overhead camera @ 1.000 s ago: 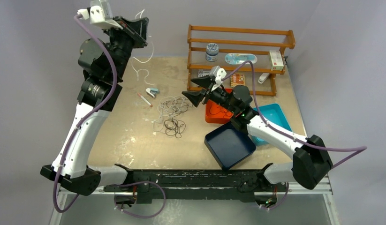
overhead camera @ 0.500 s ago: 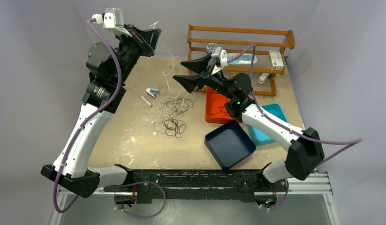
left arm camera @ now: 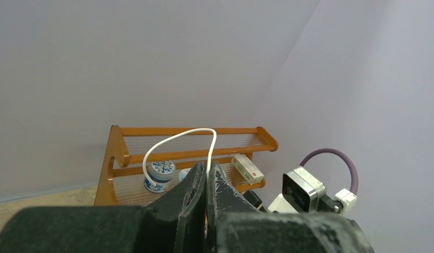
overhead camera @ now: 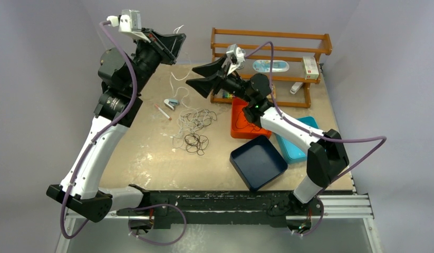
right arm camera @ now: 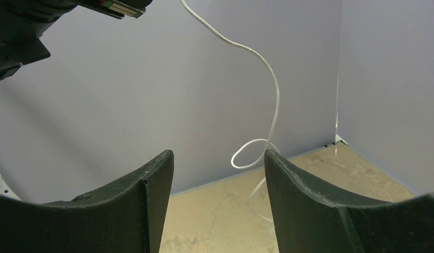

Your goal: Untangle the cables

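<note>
Scuffed beige tabletop (overhead camera: pixel 146 158) under plain grey walls makes up the work area. From the overhead view I note the heap of thin pale and dark cables (overhead camera: pixel 196 124) lying loosely coiled at mid-table, just left of the orange plastic tray (overhead camera: pixel 238 129). The left gripper (overhead camera: pixel 171 44) sits high over the far left of the table, and a thin white cable (overhead camera: pixel 176 79) runs from it down to the heap. I judge the height is meant to draw this one strand clear of the rest. The right gripper (overhead camera: pixel 195 78) hangs beside that strand, in front of the wooden two-shelf rack (overhead camera: pixel 272 36), jaws well apart and holding nothing. On the left wrist view, the jaws are pressed fully together on the white cable, whose free end arches in a loop above the tips. On the right wrist view, the wide-spread fingers (right arm camera: pixel 151 184) frame the hanging white cable, which curls into a small loop near the right-hand finger. I cannot confirm contact there. I judge this gripper is lined up for a second hold lower on the strand, not yet taken.
</note>
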Controlling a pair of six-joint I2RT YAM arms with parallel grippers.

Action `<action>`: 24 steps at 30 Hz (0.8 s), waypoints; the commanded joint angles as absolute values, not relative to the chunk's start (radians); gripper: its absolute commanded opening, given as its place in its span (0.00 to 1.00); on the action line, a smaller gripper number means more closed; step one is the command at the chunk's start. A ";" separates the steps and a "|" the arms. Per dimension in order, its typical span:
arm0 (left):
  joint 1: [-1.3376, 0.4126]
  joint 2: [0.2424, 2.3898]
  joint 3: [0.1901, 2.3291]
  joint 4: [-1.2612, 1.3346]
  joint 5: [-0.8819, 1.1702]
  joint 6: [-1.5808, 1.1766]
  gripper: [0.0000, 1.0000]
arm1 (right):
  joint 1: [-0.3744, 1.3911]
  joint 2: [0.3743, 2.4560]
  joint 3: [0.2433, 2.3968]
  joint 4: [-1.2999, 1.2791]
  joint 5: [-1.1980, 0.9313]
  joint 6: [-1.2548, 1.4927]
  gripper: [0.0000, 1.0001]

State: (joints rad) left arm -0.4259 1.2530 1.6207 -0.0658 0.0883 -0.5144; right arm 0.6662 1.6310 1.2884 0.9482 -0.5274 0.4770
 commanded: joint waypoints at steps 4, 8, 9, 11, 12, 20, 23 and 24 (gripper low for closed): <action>-0.423 1.258 1.626 0.008 0.142 -0.542 0.00 | 0.646 1.654 1.368 0.968 -0.541 0.533 0.59; -0.423 1.250 1.620 0.008 0.146 -0.546 0.00 | 0.629 1.664 1.366 0.966 -0.536 0.564 0.45; -0.424 1.247 1.617 0.008 0.146 -0.547 0.00 | 0.626 1.665 1.366 0.969 -0.538 0.568 0.42; -0.423 1.244 1.617 0.005 0.147 -0.549 0.00 | 0.623 1.667 1.365 0.964 -0.535 0.570 0.40; -0.423 1.243 1.615 0.004 0.147 -0.549 0.00 | 0.623 1.667 1.364 0.959 -0.531 0.568 0.40; -0.423 1.234 1.606 0.005 0.150 -0.550 0.00 | 0.621 1.668 1.363 0.957 -0.532 0.572 0.32; -0.423 1.231 1.597 0.005 0.149 -0.550 0.00 | 0.621 1.663 1.355 0.974 -0.544 0.572 0.20; -0.424 1.231 1.595 0.005 0.149 -0.551 0.00 | 0.621 1.660 1.351 0.980 -0.548 0.569 0.16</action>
State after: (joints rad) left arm -0.4259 1.2583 1.6035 -0.0460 0.1349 -0.5396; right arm 0.6216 1.6825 1.3239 0.9184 -0.5358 0.5613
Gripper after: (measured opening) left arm 0.012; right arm 0.216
